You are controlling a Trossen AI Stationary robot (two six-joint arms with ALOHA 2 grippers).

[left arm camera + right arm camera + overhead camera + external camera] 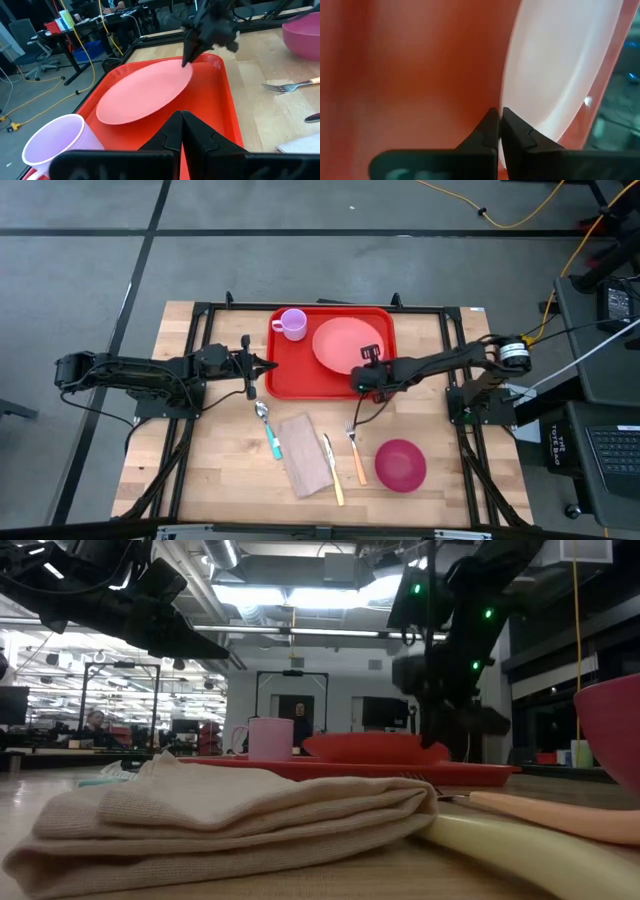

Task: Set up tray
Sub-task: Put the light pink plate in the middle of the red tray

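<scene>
1. The high camera hangs over me, looking straight down on the whole table (pixel 230 480).
2. The low camera sits at tabletop height, facing level across into the room, cloth (pixel 230 815) closest.
3. My left wrist camera looks from nearby over the tray (pixel 220 100) toward three o'clock.
4. My right wrist camera is pressed close to the same tray, which all four views share.

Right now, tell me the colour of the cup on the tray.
Pale lilac cup, clearest in the high view, on the red tray.
</scene>
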